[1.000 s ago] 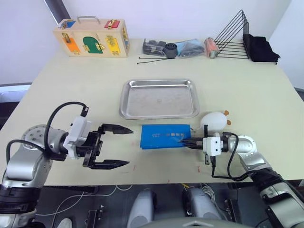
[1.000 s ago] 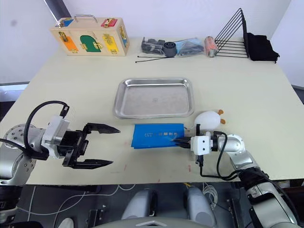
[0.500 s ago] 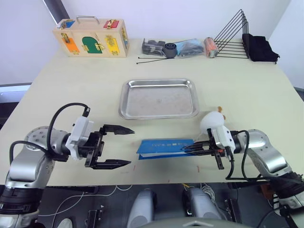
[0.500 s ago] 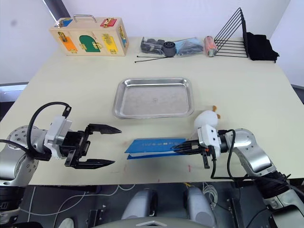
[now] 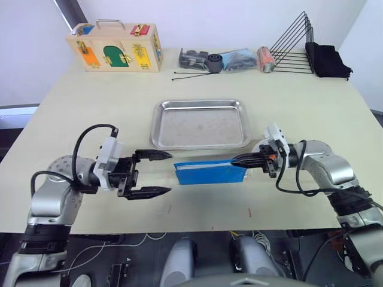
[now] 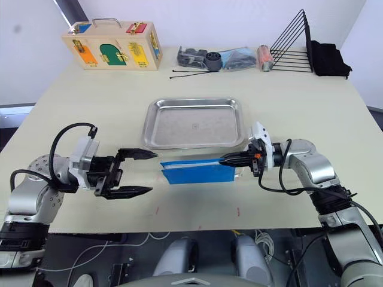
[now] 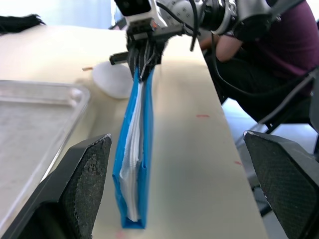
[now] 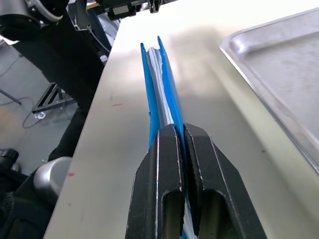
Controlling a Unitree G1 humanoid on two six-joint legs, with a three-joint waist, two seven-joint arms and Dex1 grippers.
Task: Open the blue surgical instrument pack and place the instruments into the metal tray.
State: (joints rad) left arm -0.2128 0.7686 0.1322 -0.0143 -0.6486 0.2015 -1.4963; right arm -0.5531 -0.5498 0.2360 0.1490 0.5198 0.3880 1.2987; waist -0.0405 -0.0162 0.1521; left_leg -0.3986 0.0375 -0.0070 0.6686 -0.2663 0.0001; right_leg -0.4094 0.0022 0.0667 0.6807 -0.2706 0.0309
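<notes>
The blue surgical instrument pack [image 5: 209,173] stands on its long edge just in front of the metal tray [image 5: 200,124], with grey-white lining showing between its blue sides [image 7: 133,149]. My right gripper [image 5: 234,161] is shut on the pack's upper right corner, fingers [image 8: 172,189] pressed together over the fabric. My left gripper [image 5: 158,174] is open, level with the pack's left end and a short gap away, not touching it. The instruments are hidden inside the pack. The tray holds nothing.
A white plush toy [image 7: 114,79] lies behind my right gripper. Along the far edge stand a wooden latch box [image 5: 115,46], bagged parts [image 5: 221,60], black cable ties [image 5: 191,75], a wire rack [image 5: 293,45] and black cloth [image 5: 328,60]. A seated person [image 7: 279,45] is beyond the table's edge.
My right gripper raised the pack from flat on the table onto its long edge and carried it closer to the tray. My left gripper moved in toward the pack's left end.
</notes>
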